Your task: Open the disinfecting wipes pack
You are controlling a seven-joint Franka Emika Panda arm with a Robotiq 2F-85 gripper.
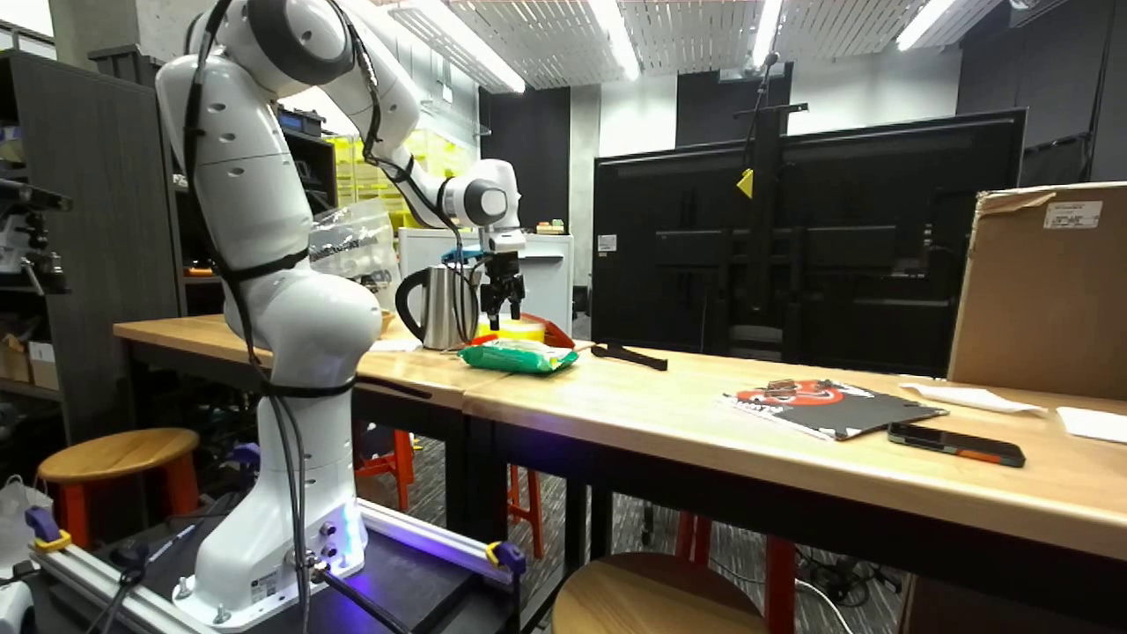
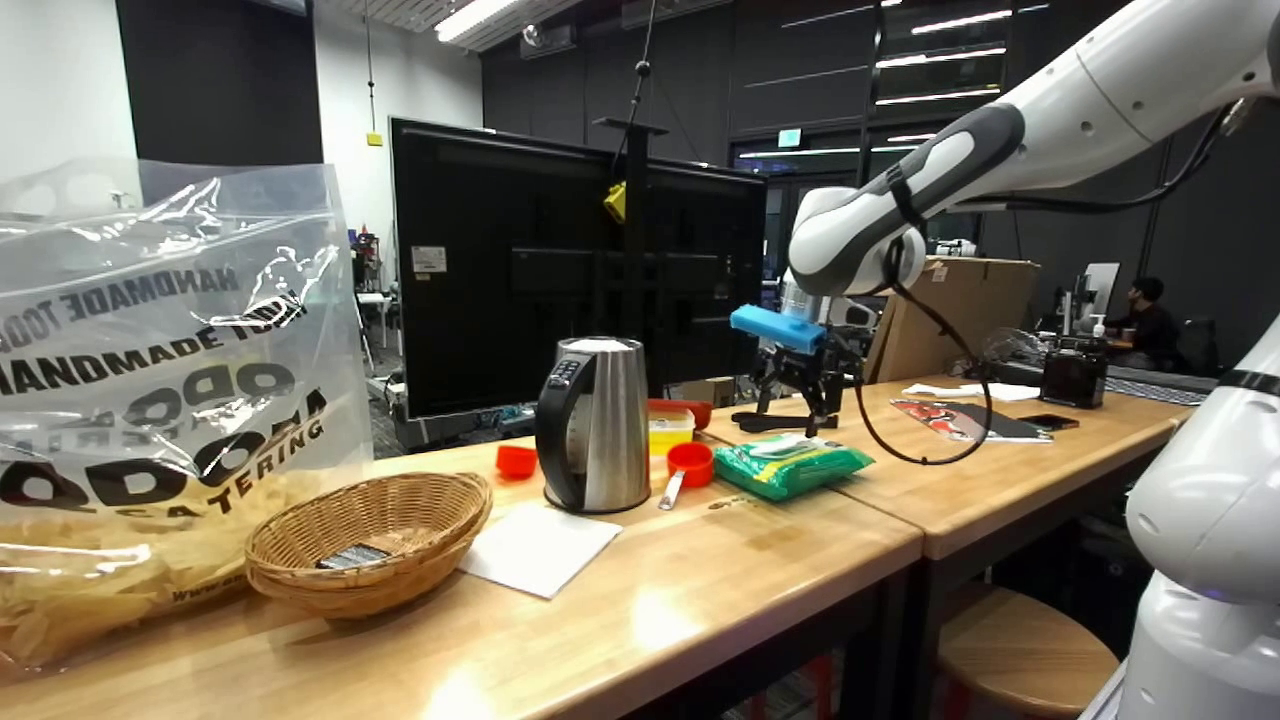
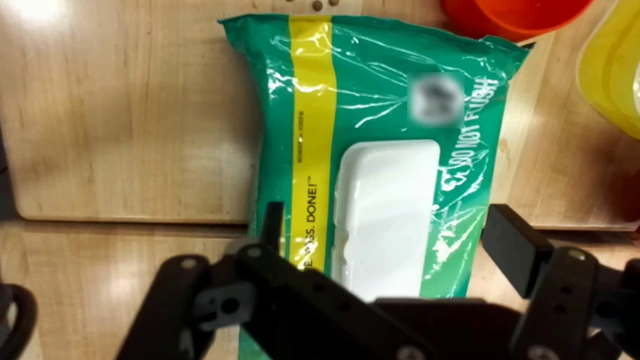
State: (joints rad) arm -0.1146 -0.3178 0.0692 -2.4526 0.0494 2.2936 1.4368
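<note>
Low over a wooden table [image 3: 125, 125], I see the black two-fingered gripper [image 3: 389, 230], fingers [image 3: 515, 245] spread either side of the closed white plastic lid [image 3: 387, 215] on the soft green-and-yellow wipes pack [image 3: 372, 125] lying there. At the pack's nine o'clock, in an exterior view, stand a round red plastic cup [image 2: 695, 470] and a black-handled steel kettle [image 2: 615, 425].

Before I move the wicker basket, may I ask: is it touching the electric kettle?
Apart. In an exterior view, wooden tabletop and part of a white paper sheet show between the wicker basket and the electric kettle.
</note>
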